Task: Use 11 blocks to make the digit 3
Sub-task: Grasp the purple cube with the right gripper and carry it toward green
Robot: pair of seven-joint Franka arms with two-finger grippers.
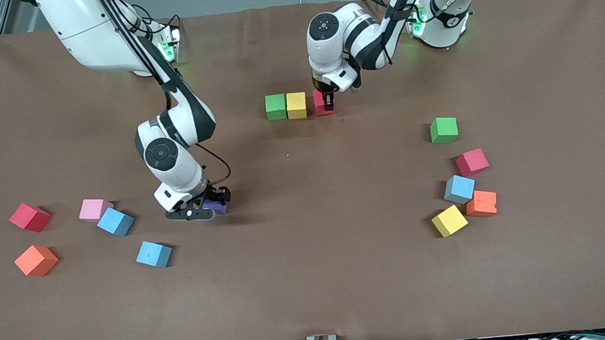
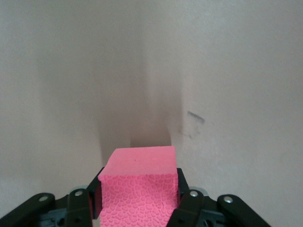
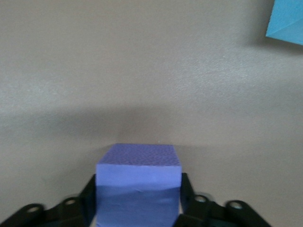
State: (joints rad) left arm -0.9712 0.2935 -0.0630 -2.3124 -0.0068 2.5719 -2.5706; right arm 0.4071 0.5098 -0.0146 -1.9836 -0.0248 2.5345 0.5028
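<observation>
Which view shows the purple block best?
The right wrist view: the purple block fills the space between the right pincer's fingers. In the front view only a sliver shows under that pincer. The left wrist view misses it.

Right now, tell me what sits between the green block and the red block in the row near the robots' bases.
In the front view, one yellow block sits between the green block and the red block.
</observation>
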